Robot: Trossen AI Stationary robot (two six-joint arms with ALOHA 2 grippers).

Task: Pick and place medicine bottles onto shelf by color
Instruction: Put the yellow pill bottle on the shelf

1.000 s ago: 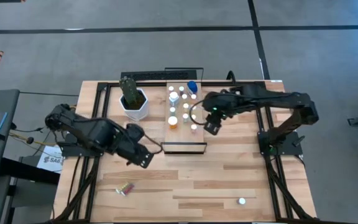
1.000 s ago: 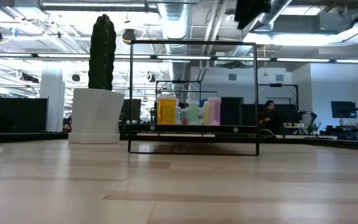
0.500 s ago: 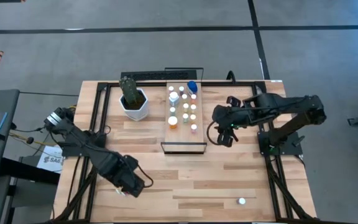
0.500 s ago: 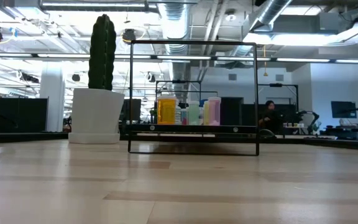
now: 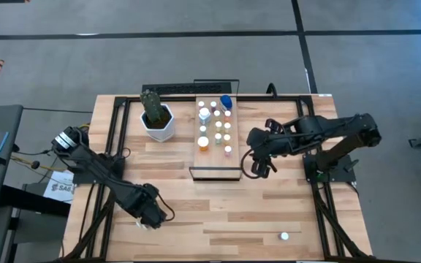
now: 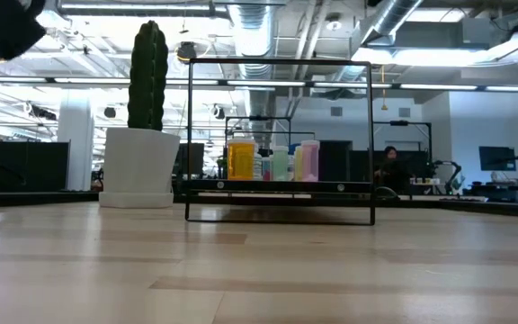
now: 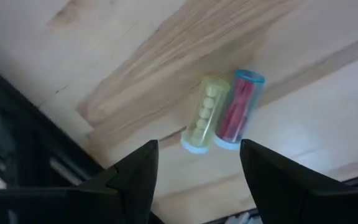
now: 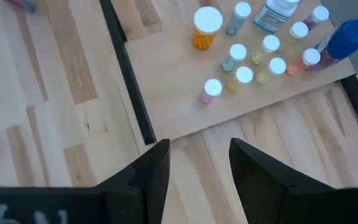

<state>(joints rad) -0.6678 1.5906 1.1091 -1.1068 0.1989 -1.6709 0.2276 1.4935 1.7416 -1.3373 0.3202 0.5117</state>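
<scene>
Yellow-green vial [image 7: 204, 114], red vial [image 7: 238, 109] lying parallel, touching; left tool [image 7: 196, 163] open above.

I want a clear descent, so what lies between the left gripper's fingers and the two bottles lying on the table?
Nothing: in the left wrist view the open left gripper hangs over the yellow bottle and red bottle, bare wood around.

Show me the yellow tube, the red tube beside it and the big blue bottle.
Clear yellow pill tube [image 7: 203, 116], left wrist view: mid-body.
Clear red tube with blue rim [image 7: 236, 107], left wrist view: mid-body.
Large blue bottle [image 8: 347, 36], right wrist view: its cap.
</scene>
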